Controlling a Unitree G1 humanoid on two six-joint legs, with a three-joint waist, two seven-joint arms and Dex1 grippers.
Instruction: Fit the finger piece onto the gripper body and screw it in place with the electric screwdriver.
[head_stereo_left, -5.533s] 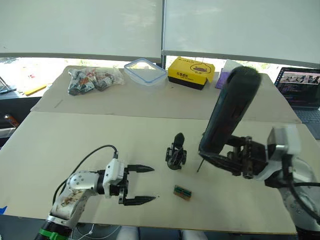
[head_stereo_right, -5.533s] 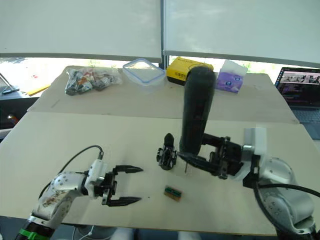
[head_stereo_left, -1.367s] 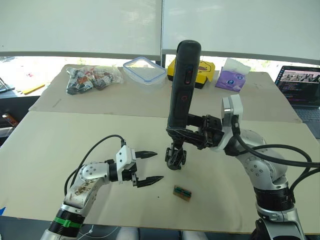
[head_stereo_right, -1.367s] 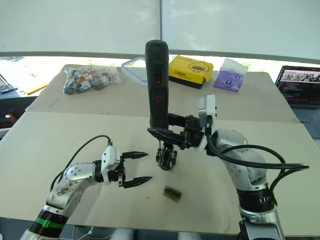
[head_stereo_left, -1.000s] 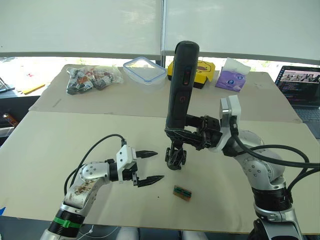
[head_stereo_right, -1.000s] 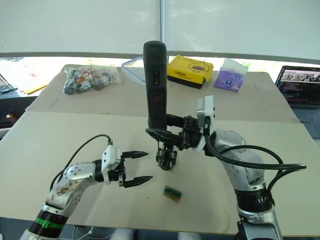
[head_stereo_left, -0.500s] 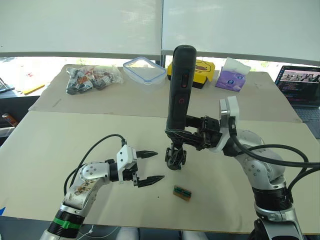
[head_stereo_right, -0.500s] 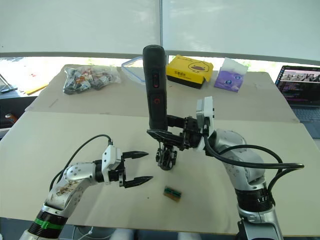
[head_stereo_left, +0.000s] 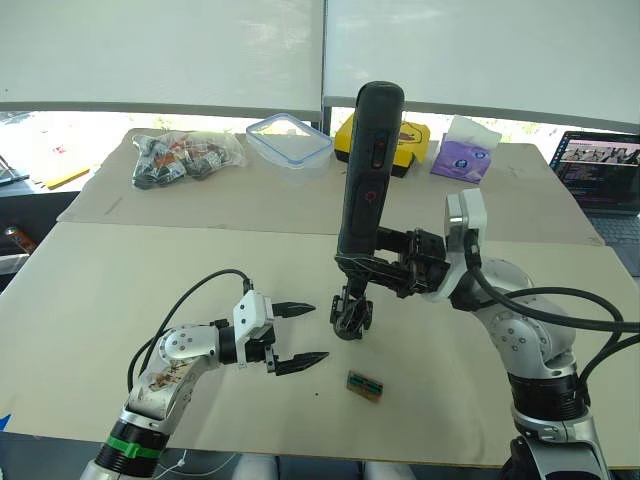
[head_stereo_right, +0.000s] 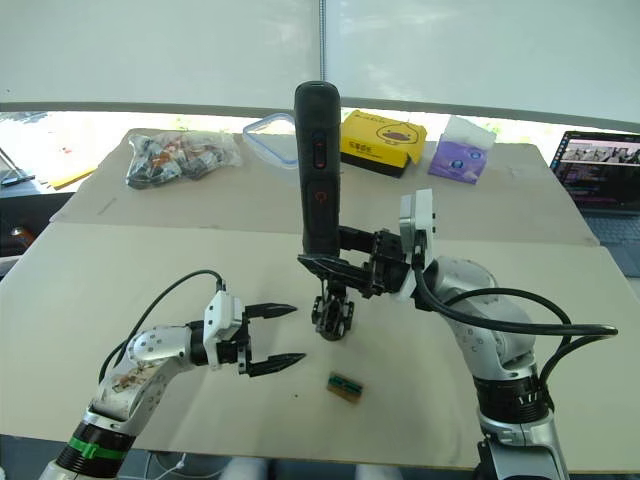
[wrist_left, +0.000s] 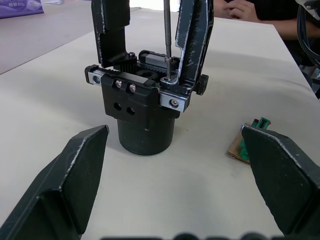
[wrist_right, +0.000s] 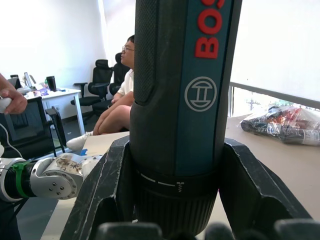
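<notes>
left gripper (head_stereo_left: 296, 336) lies low, fingers spread wide, seemingly just off the surface; right gripper (head_stereo_left: 362, 268) is raised, fingers clamped.

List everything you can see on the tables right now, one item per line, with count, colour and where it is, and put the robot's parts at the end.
Screwdriver: one, black with red marks, upright over the gripper body, bit down on it.
Gripper body: one, black, middle of the near table.
Small block: one, green and tan, near edge, in front of the gripper body.
Bag of parts: one, clear, far table, left.
Container: one, clear with blue rim, far table, centre.
Box: one, yellow, behind the screwdriver.
Tissue pack: one, purple, right of the box.
Laptop: one, open, far right.
Left claw: open, left of the gripper body.
Right claw: shut on the screwdriver.
</notes>
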